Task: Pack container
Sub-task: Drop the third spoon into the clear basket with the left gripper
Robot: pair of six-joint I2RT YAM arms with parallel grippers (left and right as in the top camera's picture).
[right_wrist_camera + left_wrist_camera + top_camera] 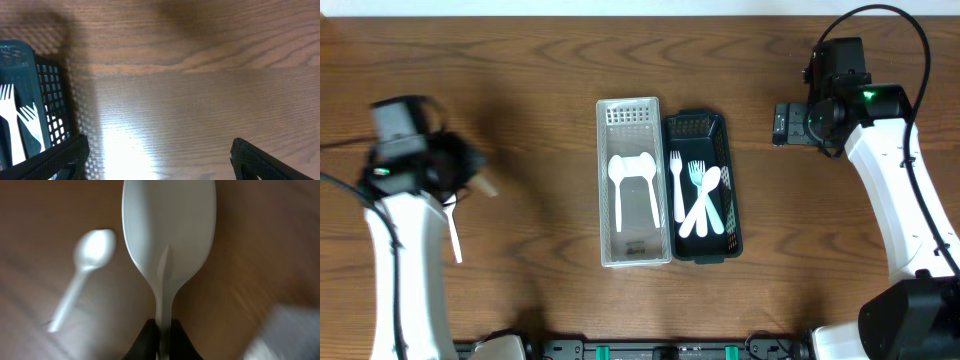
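- White plastic spoon: light, stiff, slick, likely brittle; best pinched on the thin handle, not the bowl.
- Left gripper clenched on that handle, bowl pointing away, apparently lifted off wooden table, well left of clear slotted tray.
- Second white spoon loose on table, just beside.
- Right gripper spread wide, empty, right of dark green mesh basket.

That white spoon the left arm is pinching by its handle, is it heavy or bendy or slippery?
Probably light: the spoon looks thin plastic, and the left tool holds it by the narrow handle alone. Its glossy surface suggests it may slip or swivel.
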